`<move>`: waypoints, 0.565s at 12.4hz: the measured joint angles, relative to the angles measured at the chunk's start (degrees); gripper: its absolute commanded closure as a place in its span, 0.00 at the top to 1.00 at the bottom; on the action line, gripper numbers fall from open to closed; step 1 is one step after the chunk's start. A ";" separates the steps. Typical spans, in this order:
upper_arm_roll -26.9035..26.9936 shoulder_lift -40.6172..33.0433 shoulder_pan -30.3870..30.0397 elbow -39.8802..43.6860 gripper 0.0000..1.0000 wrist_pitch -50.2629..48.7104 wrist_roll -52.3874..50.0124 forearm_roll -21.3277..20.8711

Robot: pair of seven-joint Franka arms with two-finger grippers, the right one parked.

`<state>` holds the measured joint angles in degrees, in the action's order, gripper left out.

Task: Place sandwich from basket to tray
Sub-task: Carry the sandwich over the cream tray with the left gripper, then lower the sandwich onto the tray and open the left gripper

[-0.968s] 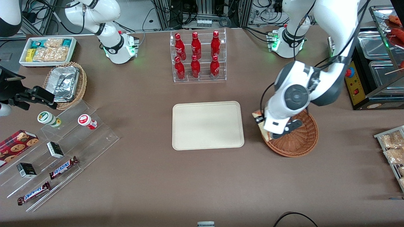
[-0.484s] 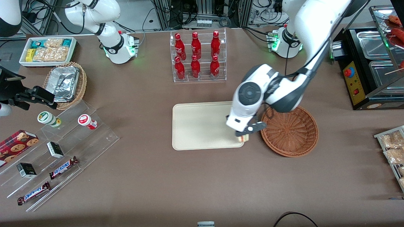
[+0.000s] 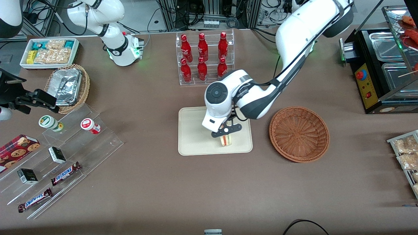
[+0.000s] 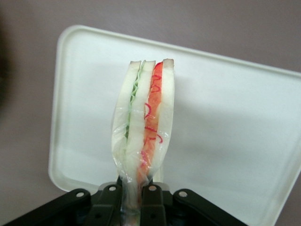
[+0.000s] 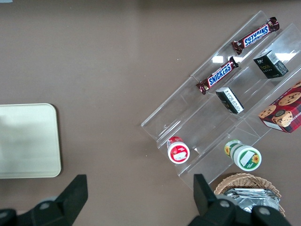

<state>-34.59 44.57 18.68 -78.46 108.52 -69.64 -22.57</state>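
Observation:
My gripper hangs over the cream tray, near the tray edge closest to the front camera, and is shut on the wrapped sandwich. The left wrist view shows the sandwich on edge, its pale bread with green and red layers pinched at one end between the black fingers, with the tray beneath it. I cannot tell whether the sandwich touches the tray. The reddish-brown wicker basket sits beside the tray toward the working arm's end, with nothing in it.
A clear rack of red bottles stands farther from the front camera than the tray. Stepped acrylic shelves with snack bars and cups, a tan basket of foil and a white bin of packets lie toward the parked arm's end. A food warmer sits at the working arm's end.
My gripper has carried the sandwich out of the basket, past the tray's edge, to a spot over the tray. The basket is left bare.

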 measured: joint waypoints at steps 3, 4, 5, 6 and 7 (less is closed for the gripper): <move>0.00 3.86 1.56 2.72 0.11 0.00 -0.14 -0.02; 0.00 4.51 1.90 3.12 0.11 0.05 -0.14 -0.02; -0.01 4.83 2.19 3.35 0.11 0.30 -0.14 -0.02; -0.02 4.97 2.38 3.40 0.12 0.89 -0.14 -0.02; -0.02 5.19 2.47 3.41 0.13 1.47 -0.16 -0.02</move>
<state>-34.60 49.76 21.15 -75.05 110.00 -69.80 -22.58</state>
